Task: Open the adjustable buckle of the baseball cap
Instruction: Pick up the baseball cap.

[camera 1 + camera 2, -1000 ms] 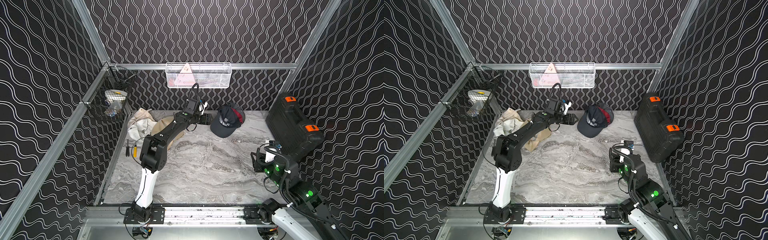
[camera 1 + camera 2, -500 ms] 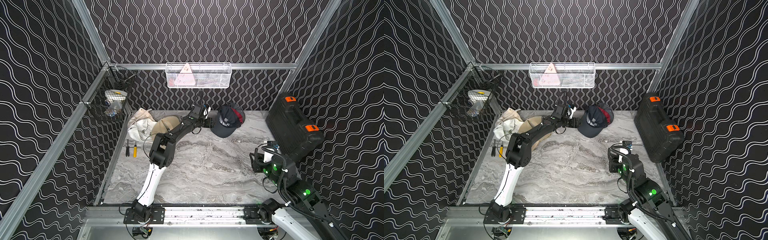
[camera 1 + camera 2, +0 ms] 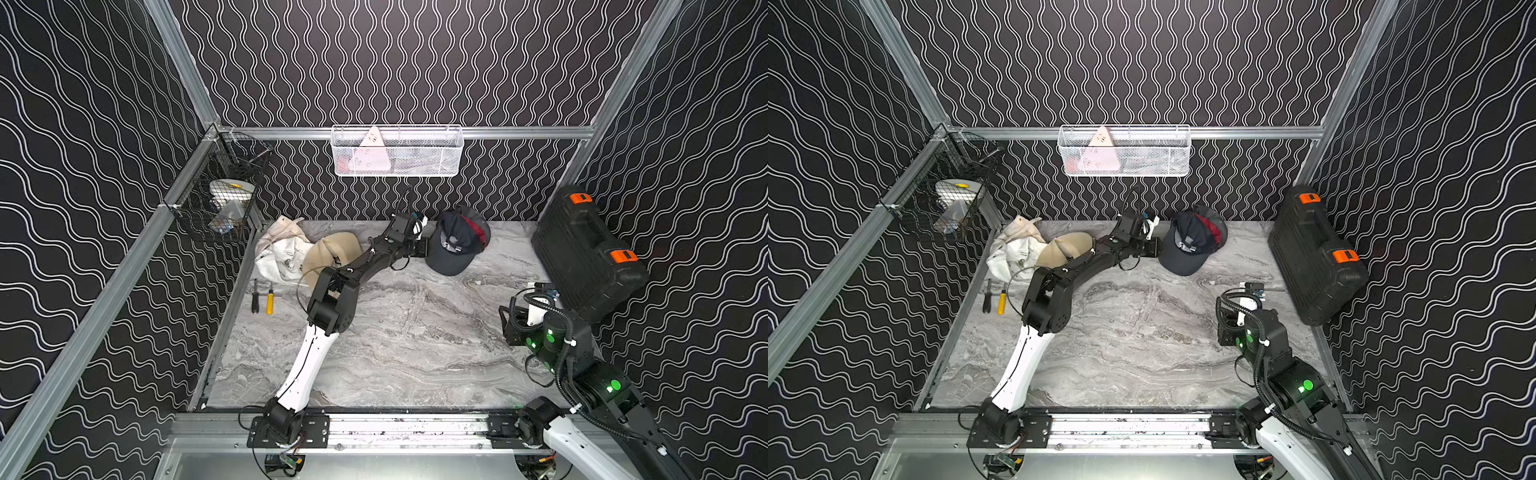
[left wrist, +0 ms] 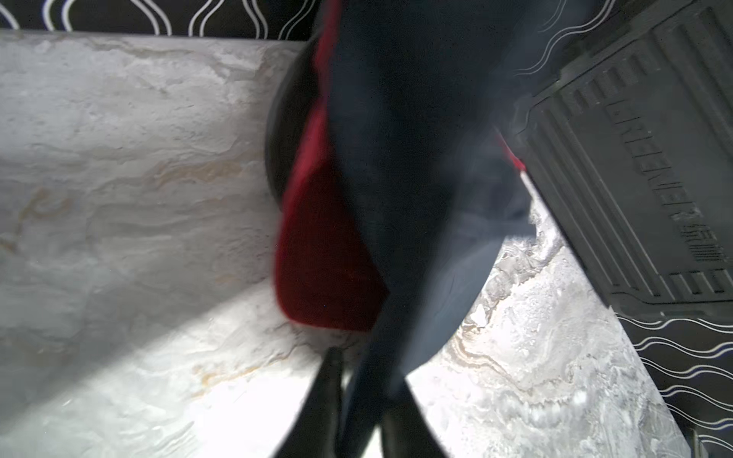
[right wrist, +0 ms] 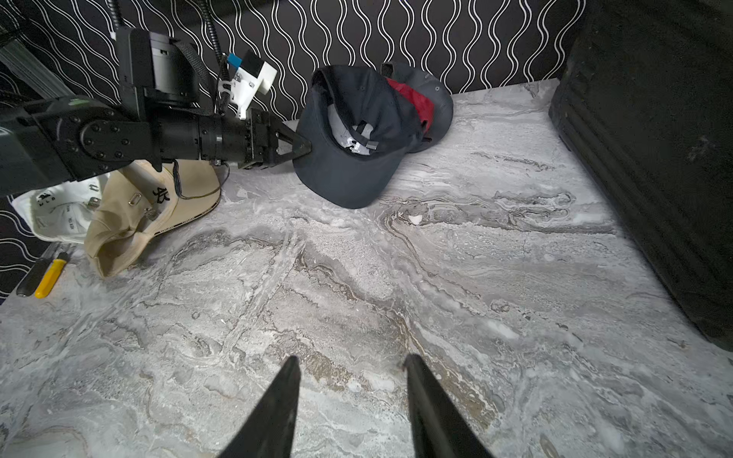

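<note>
Navy cap (image 5: 345,178) clamped in left gripper (image 5: 304,147) (right gripper (image 5: 352,359) agape), grey cap (image 5: 438,107) behind

Black walls (image 3: 415,62) patterned with white wavy lines close in three sides, framed by aluminium rails (image 3: 519,132). The tabletop (image 3: 415,340) is grey veined marble, evenly lit in both top views, with a bright glare patch in the left wrist view. A white wire basket (image 3: 436,164) hangs at the back edge; a black mesh basket (image 3: 195,224) hangs at the back left corner.
</note>
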Tool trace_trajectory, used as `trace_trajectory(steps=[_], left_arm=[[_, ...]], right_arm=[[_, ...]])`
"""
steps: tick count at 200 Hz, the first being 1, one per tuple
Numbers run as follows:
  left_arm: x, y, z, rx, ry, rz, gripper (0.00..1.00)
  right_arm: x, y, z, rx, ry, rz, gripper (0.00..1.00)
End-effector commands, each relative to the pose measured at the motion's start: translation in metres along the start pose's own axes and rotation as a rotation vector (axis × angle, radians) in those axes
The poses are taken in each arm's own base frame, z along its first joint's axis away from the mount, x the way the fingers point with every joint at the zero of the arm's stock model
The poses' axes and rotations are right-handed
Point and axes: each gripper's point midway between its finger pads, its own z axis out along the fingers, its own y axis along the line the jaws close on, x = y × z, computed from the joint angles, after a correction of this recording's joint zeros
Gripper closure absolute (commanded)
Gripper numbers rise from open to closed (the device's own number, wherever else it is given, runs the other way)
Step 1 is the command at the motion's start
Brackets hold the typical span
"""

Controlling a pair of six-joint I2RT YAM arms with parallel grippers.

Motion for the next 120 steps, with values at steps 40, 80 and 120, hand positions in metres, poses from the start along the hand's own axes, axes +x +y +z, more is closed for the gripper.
trace_trajectory(steps=[40, 80, 120], left_arm=[[-0.017, -0.013, -0.021, -0.01, -0.031, 0.026, 1.0], [-0.018, -0.041, -0.049, 0.017, -0.038, 0.058, 1.0], [-0.014, -0.091, -0.105, 0.019, -0.06, 0.129, 1.0]], right_arm=[[-0.008, 0.002, -0.001, -0.01, -0.039, 0.009, 0.53], [-0.011, -0.001, -0.004, 0.0, -0.057, 0.01, 0.53], [-0.014, -0.004, -0.005, 0.018, -0.067, 0.01, 0.53]])
